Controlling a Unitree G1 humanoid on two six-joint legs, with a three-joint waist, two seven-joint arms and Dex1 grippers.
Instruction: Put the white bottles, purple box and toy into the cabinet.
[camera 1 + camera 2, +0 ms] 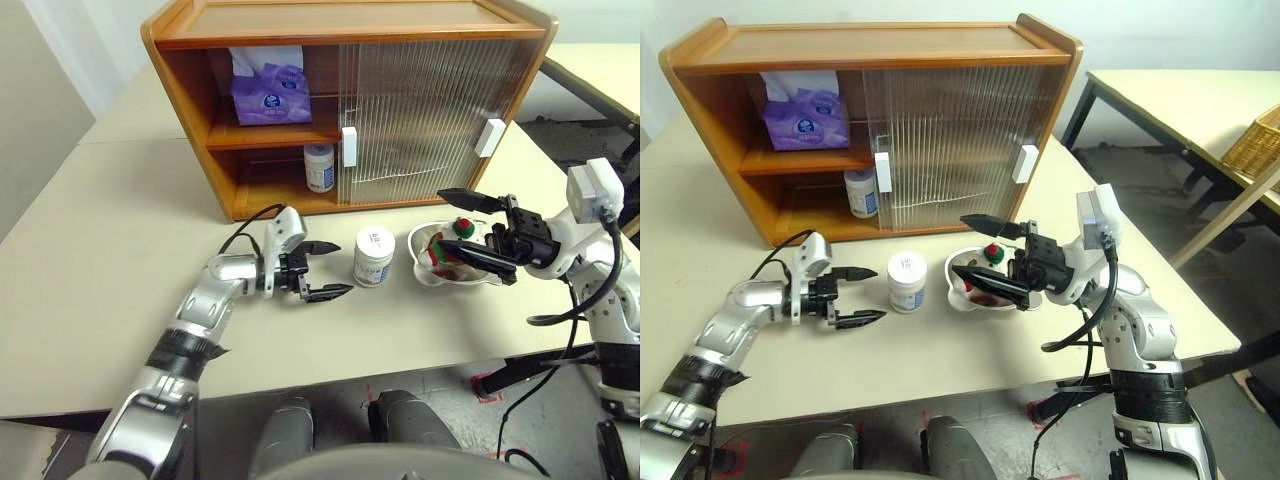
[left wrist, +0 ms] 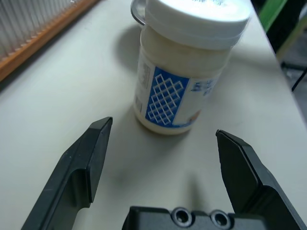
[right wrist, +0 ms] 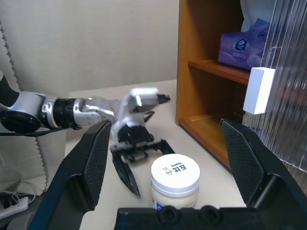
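Note:
The wooden cabinet point(image 1: 350, 20) stands at the back of the table with its left side uncovered. The purple box point(image 1: 268, 95) lies on its upper shelf, and one white bottle point(image 1: 319, 167) stands on the lower shelf. A second white bottle point(image 1: 374, 255) stands upright on the table in front. My left gripper point(image 1: 345, 268) is open just left of it, pointing at it without touching. The toy point(image 1: 452, 240) lies in a bowl point(image 1: 420, 245) to the bottle's right. My right gripper point(image 1: 440, 218) hovers open over that bowl, holding nothing.
Ribbed sliding doors point(image 1: 430, 110) with white handles point(image 1: 349, 146) cover the cabinet's middle and right. The table's front edge point(image 1: 400, 370) runs close below the arms. A second table point(image 1: 1180, 95) and a wicker basket point(image 1: 1255, 145) stand off to the right.

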